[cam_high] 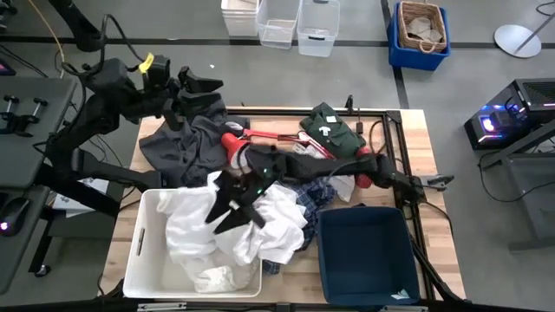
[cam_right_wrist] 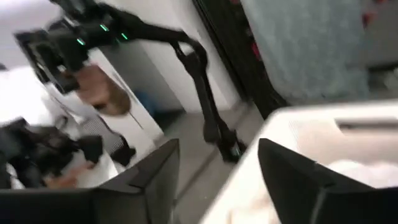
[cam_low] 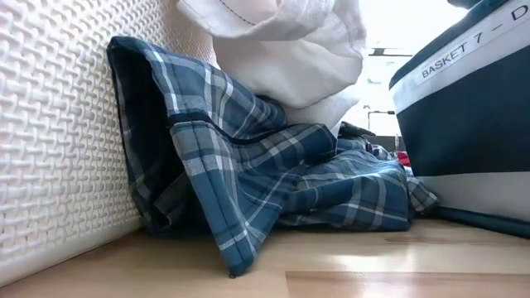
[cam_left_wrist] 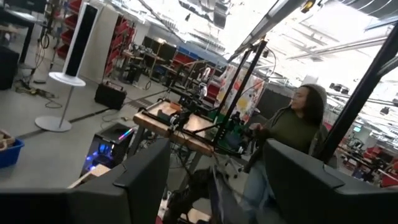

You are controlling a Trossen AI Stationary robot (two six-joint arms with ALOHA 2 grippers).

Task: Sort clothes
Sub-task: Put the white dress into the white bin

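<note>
Several clothes sit on the surface (cam_high: 434, 173): white ones (cam_high: 260, 227) heaped over the white bin (cam_high: 139, 260) rim, plaid shirt (cam_low: 273, 182) wedged between the bins, grey one (cam_high: 178, 147) and green one (cam_high: 334, 128) at the far edge. All soft, light, floppy; pinch a raised fold. Right gripper (cam_high: 232, 208) over the white heap, fingers apart, empty. Left gripper (cam_high: 201, 87) raised off the far-left corner, fingers apart.

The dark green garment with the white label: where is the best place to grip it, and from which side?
Probably from straight above: the dark green garment lies spread at the table's far edge. Grip a raised fold beside its white label, away from the red lamp alongside.
</note>
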